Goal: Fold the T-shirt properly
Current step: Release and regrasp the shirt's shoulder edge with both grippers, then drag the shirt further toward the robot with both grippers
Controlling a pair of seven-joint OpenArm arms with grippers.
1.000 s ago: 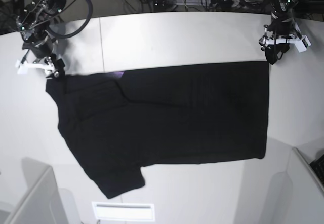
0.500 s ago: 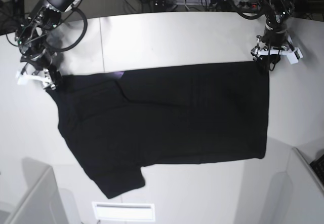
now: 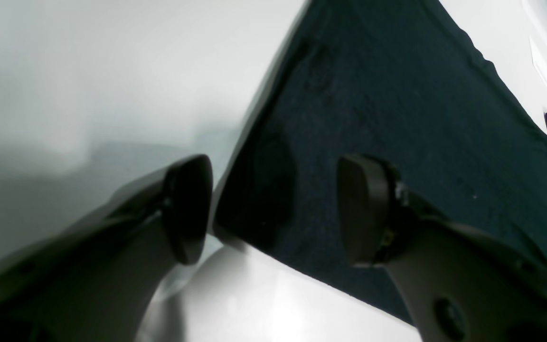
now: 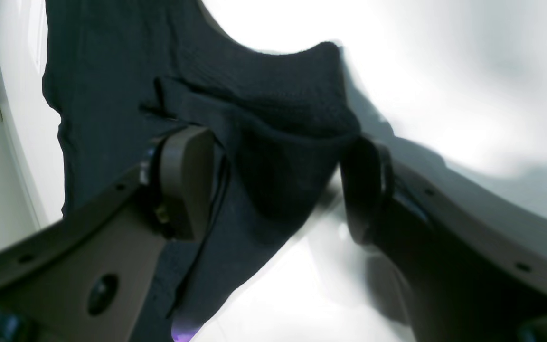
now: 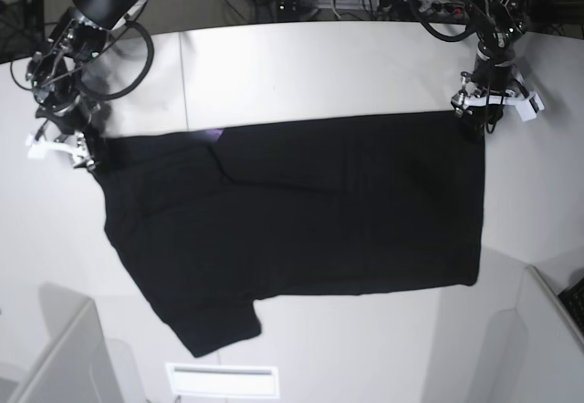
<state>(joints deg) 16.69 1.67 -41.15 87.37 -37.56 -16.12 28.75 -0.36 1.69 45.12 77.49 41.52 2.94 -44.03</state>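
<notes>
- The T-shirt [image 5: 301,211] lies spread flat across the middle of the white bench [image 5: 301,66], plain black side up, one sleeve pointing toward the bench's near-left corner.
- A sliver of purple print [image 5: 212,133] peeks out at the shirt's far edge.
- The left tool [image 3: 273,209] sits low at the shirt's far-right corner, jaws spread wide; one fingertip [image 3: 188,209] is over bare bench, the other over cloth, the corner of the hem between them, not pinched.
- The right tool [image 4: 273,185] is at the shirt's far-left corner, jaws likewise apart, straddling a raised bunch of sleeve fabric [image 4: 283,109]; whether the pads touch the cloth cannot be told.
</notes>
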